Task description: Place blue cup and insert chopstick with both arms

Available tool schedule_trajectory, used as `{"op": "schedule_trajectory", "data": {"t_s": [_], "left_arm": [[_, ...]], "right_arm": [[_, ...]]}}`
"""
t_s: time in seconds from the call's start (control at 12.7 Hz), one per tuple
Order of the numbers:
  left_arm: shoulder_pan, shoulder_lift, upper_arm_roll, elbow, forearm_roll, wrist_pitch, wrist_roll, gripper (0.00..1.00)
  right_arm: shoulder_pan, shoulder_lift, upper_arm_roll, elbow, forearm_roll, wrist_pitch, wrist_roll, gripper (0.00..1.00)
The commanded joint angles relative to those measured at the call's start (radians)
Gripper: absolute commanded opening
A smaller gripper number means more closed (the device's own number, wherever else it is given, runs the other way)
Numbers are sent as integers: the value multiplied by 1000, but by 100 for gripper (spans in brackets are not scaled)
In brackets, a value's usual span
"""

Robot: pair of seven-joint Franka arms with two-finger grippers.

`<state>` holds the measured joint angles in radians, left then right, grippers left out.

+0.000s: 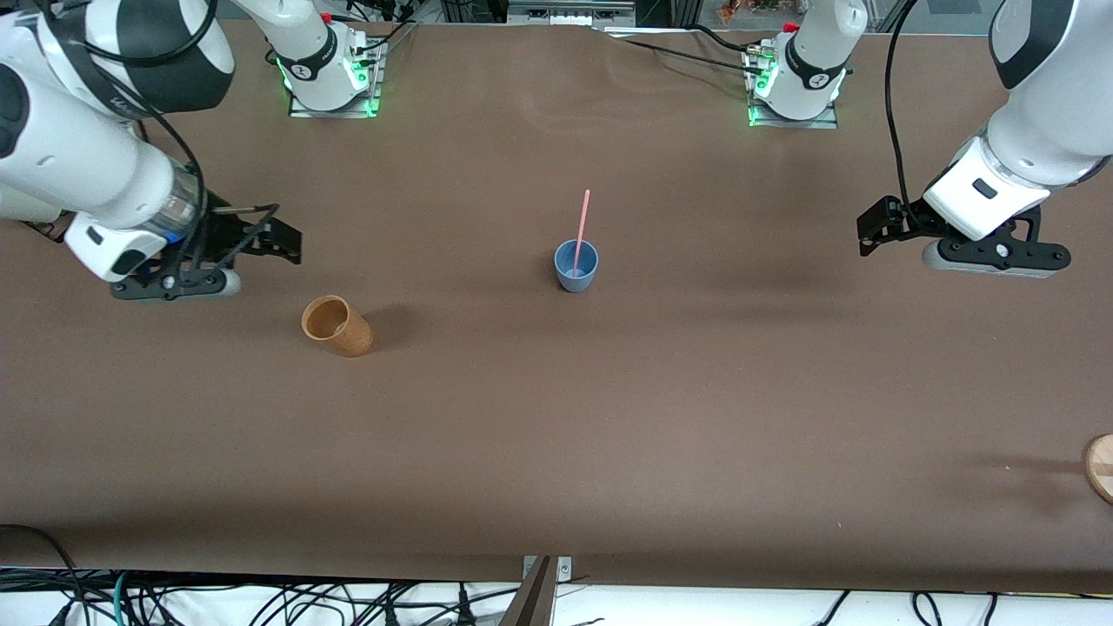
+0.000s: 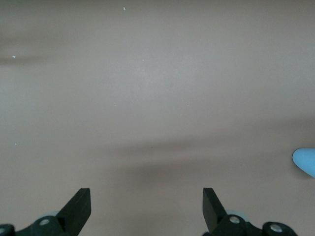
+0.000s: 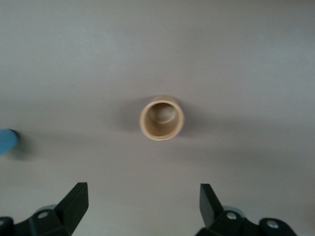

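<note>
The blue cup (image 1: 576,266) stands upright in the middle of the table with the pink chopstick (image 1: 581,224) standing in it, its upper end leaning toward the robots' bases. My left gripper (image 1: 878,228) is open and empty, high over bare table toward the left arm's end, well apart from the cup. My right gripper (image 1: 280,238) is open and empty, high over the table toward the right arm's end. The left wrist view shows open fingers (image 2: 78,207) and an edge of the blue cup (image 2: 305,161). The right wrist view shows an edge of the blue cup (image 3: 7,141).
A tan-orange cup (image 1: 336,326) stands nearer the front camera than my right gripper, and shows in the right wrist view (image 3: 161,118). A round wooden object (image 1: 1101,467) sits at the table's edge toward the left arm's end. The brown table (image 1: 609,435) fills the view.
</note>
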<state>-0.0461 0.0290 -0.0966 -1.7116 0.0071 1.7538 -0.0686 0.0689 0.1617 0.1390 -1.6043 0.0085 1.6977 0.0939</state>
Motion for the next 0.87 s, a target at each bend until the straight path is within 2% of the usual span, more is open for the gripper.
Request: {"op": "schedule_trajectory", "data": {"t_s": [0.0,0.79], "left_arm": [[-5,19,0,38,-15,-26,-8,100],[-5,19,2,40,-15,-34,-7,100]], "right_arm": [[-6,-40,-1,-31,-45,-15,-53,100],[-6,-53,1,-22,-79,-18,-59,100]]}}
